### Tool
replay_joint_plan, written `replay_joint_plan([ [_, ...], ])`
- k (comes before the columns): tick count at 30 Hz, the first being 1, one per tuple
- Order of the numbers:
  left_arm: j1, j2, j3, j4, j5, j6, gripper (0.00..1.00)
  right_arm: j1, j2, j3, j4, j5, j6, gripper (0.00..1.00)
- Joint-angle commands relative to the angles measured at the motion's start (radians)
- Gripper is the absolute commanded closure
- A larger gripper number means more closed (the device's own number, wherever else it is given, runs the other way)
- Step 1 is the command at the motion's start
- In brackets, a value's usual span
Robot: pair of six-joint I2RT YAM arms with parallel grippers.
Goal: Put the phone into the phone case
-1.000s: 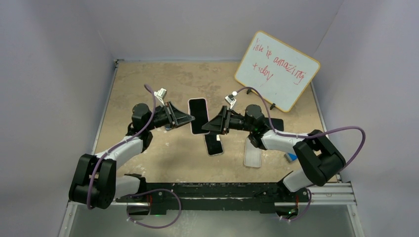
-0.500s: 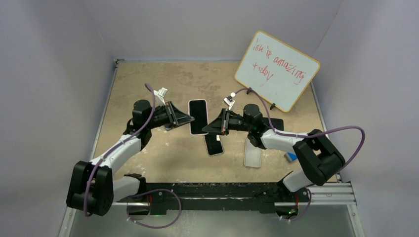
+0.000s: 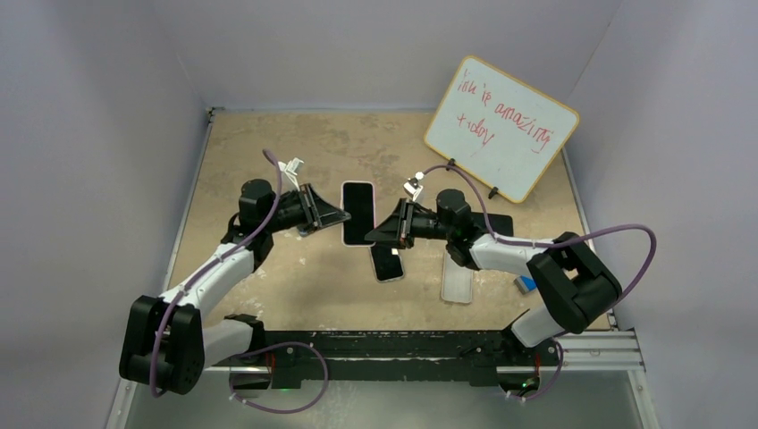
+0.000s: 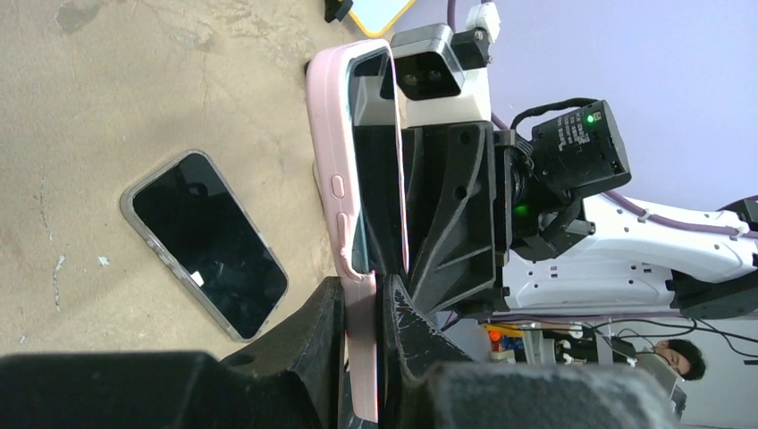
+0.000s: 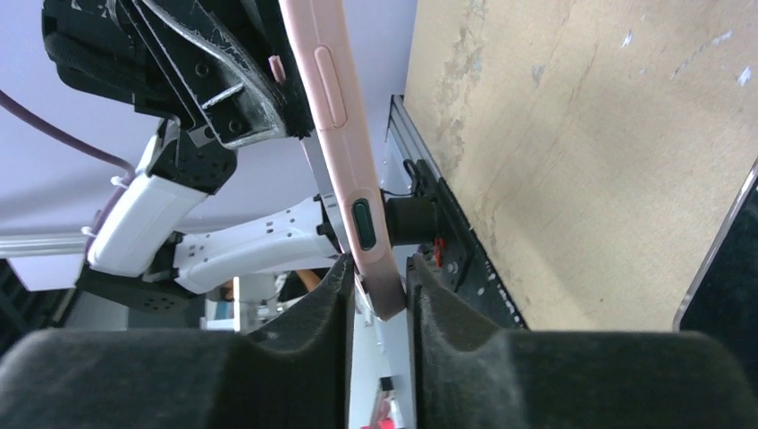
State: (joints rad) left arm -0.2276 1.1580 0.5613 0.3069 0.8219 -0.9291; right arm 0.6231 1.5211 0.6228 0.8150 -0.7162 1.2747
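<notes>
A pink phone case point(image 3: 357, 213) with a dark-screened phone in it is held above the table between both grippers. My left gripper point(image 3: 332, 215) is shut on its left edge. My right gripper point(image 3: 383, 226) is shut on its right lower edge. In the left wrist view the pink case point(image 4: 326, 134) stands on edge, the phone's dark face point(image 4: 380, 179) lies inside its rim, and my left gripper point(image 4: 362, 290) pinches its lower end. In the right wrist view my right gripper point(image 5: 377, 268) clamps the case's corner point(image 5: 335, 116). I cannot tell if the phone is fully seated.
A second phone in a clear case point(image 3: 387, 261) lies on the table under the held one, and it also shows in the left wrist view point(image 4: 204, 241). Another clear case point(image 3: 456, 277) and a black slab point(image 3: 501, 223) lie to the right. A whiteboard point(image 3: 501, 125) leans at the back right.
Both grippers and the pink case have stayed in about the same place. The left arm's elbow has swung outward. The left grip stays the same, and the right gripper has closed.
</notes>
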Motion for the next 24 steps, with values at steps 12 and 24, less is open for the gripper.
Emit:
replay_joint_plan([
  [12,0.01,0.038,0.017,0.087,0.111,-0.069,0.69,0.001,-0.102,0.029,-0.023,0.119,-0.077,1.0],
  [24,0.007,0.031,-0.144,0.312,0.121,-0.301,0.53,0.001,-0.08,-0.025,0.159,0.172,0.003,1.0],
])
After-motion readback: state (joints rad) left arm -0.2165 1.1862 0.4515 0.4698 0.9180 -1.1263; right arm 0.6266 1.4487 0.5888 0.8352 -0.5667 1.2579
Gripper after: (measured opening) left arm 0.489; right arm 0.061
